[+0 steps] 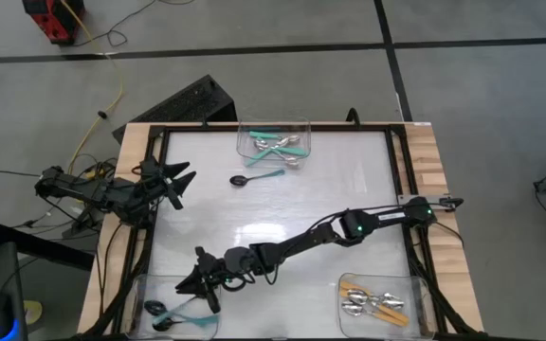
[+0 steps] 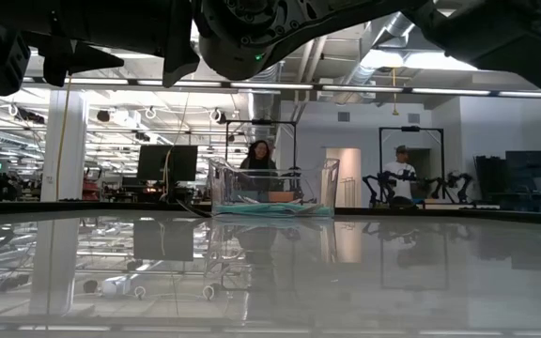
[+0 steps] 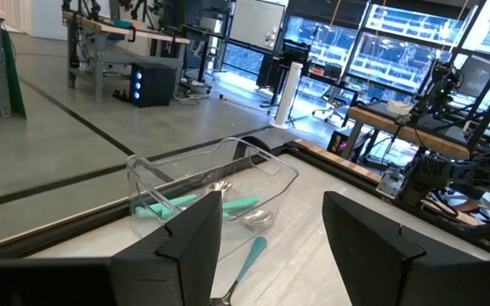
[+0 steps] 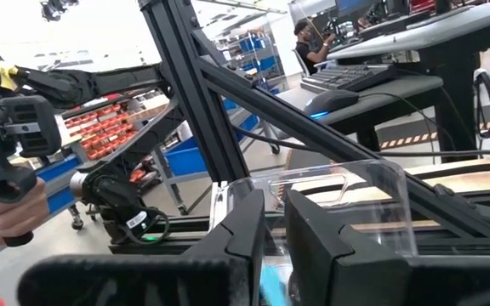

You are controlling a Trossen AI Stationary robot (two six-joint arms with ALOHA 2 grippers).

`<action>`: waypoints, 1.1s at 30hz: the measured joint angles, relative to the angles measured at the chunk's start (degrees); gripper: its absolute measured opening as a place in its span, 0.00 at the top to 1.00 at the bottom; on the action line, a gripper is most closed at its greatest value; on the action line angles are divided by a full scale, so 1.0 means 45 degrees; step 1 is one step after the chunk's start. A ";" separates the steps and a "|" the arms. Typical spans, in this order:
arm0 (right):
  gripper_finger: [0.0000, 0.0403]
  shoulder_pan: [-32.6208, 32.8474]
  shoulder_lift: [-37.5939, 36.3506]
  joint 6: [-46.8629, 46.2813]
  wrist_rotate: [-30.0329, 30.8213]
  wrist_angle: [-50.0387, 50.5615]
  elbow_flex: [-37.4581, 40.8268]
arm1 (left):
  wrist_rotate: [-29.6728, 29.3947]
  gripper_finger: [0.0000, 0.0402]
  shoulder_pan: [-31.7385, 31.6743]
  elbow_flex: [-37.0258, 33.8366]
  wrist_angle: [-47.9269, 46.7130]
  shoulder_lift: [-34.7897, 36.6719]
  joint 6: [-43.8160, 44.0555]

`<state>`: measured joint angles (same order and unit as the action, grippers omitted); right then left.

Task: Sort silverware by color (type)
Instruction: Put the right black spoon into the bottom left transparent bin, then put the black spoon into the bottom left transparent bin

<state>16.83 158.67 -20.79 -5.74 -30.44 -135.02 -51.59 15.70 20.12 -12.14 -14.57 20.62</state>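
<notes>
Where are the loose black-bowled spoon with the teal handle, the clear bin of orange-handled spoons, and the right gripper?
Loose black-bowled spoon with teal handle [image 1: 257, 177]: high view, mid-handle.
Clear plastic bin of orange-handled spoons [image 1: 417, 280]: high view, rim corner nearest the right arm.
Right gripper [image 1: 200, 280]: high view, between its fingertips, above the bin of black-bowled spoons.

Glossy white tabletop [image 1: 282, 204], smooth and mirror-like, reflects the ceiling lights in the low view. Pale unfinished wooden border [image 1: 436, 166] shows visible grain. Matt black metal frame rails [image 1: 398, 156] run along its edges. Clear, shiny plastic bins [image 1: 274, 138] hold polished silver metal spoons with matt teal handles [image 1: 282, 149]. Spoons with orange handles [image 1: 373, 303] carry bright, reflective bowls. Left gripper [image 3: 270, 234] fingers [image 3: 196, 234] look matt black plastic.
</notes>
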 joint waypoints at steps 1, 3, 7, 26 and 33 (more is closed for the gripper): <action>0.81 -0.0015 0.0000 0.0019 0.0000 0.0001 0.0000 | 0.0003 0.53 0.0000 0.0000 0.0000 0.0000 0.0001; 0.81 -0.0047 0.0000 0.0244 0.0000 0.0006 0.0000 | 0.0046 0.53 0.0000 0.0005 0.0000 0.0000 0.0005; 0.81 -0.0157 -0.0114 0.0645 -0.0048 0.0169 0.0000 | 0.0218 0.53 0.0003 0.0000 0.0000 0.0000 0.0010; 0.49 -0.1385 -0.5497 0.5490 0.1139 1.2424 -0.0029 | 0.0927 0.53 0.0003 0.0005 -0.0263 0.0000 0.0562; 0.49 -0.1995 -0.7281 0.6514 0.1575 1.7195 0.0010 | 0.1513 0.53 0.0000 0.0005 -0.0464 -0.0005 0.0779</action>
<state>7.86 125.91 8.52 1.35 46.93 -134.98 -44.79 15.70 20.14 -14.23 -14.59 24.13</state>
